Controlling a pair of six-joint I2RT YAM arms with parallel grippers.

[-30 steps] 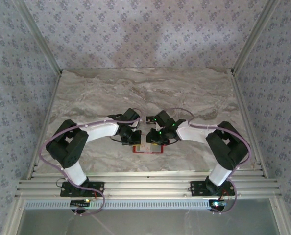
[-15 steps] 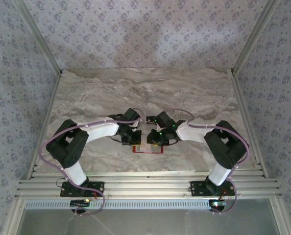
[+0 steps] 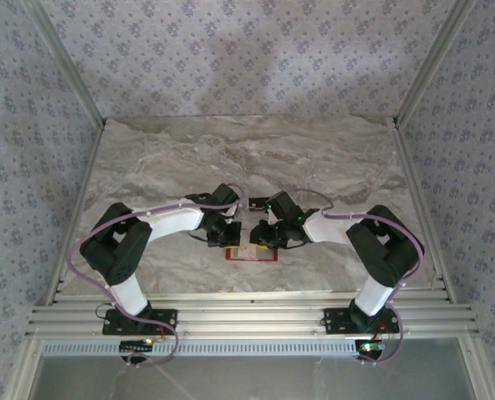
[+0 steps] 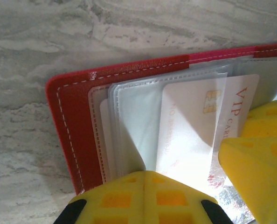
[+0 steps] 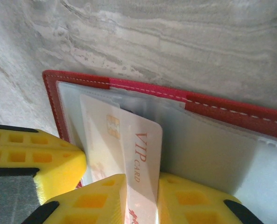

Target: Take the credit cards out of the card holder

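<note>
The red card holder [image 3: 252,255] lies open on the marble table between the two arms, its clear sleeves fanned out [image 4: 129,116]. A white credit card [image 5: 139,149] marked "VIP CARD" with a gold chip sticks halfway out of a sleeve. My right gripper [image 5: 141,189] is closing on that card's lower end, one yellow finger on each face. The same card [image 4: 190,126] appears in the left wrist view, with the right fingers [image 4: 259,158] beside it. My left gripper [image 4: 145,173] is shut, a clear sleeve's edge running into the seam between its pads. Both grippers [image 3: 229,237] [image 3: 266,237] hang over the holder.
The holder's red stitched cover [image 5: 231,112] rests flat on the marble table [image 3: 247,158]. Patterned walls enclose the table on three sides, and a metal rail [image 3: 247,317] runs along the near edge.
The right gripper's jaws have narrowed onto the card and its wrist has shifted slightly. The left arm has stayed where it was.
</note>
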